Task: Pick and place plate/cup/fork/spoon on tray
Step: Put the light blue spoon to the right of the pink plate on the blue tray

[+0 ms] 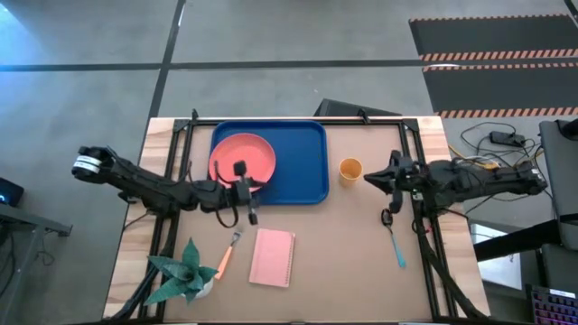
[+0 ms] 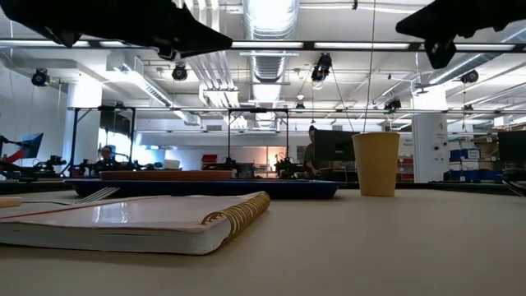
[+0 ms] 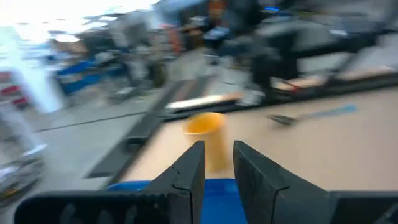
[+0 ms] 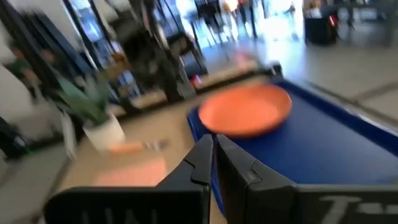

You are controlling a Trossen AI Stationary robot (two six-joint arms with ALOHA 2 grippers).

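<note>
The coral-pink plate (image 1: pixel 242 155) lies flat on the left part of the blue tray (image 1: pixel 302 162); both also show in the right wrist view, the plate (image 4: pixel 245 109) on the tray (image 4: pixel 311 149). The orange-yellow cup (image 1: pixel 350 170) stands upright on the table just right of the tray. The fork (image 1: pixel 230 253) and the spoon (image 1: pixel 396 244) lie flat on the table nearer the front. My left gripper (image 1: pixel 246 185) hovers over the tray's near left edge, slightly open and empty (image 3: pixel 217 168). My right gripper (image 1: pixel 379 176) is raised right of the cup, shut and empty (image 4: pixel 213 155).
A pink notebook (image 1: pixel 273 257) lies near the front between fork and spoon. A potted plant (image 1: pixel 185 271) stands at the front left corner. Black frame rails run along both table sides. Bare table lies between the tray and the notebook and around the cup.
</note>
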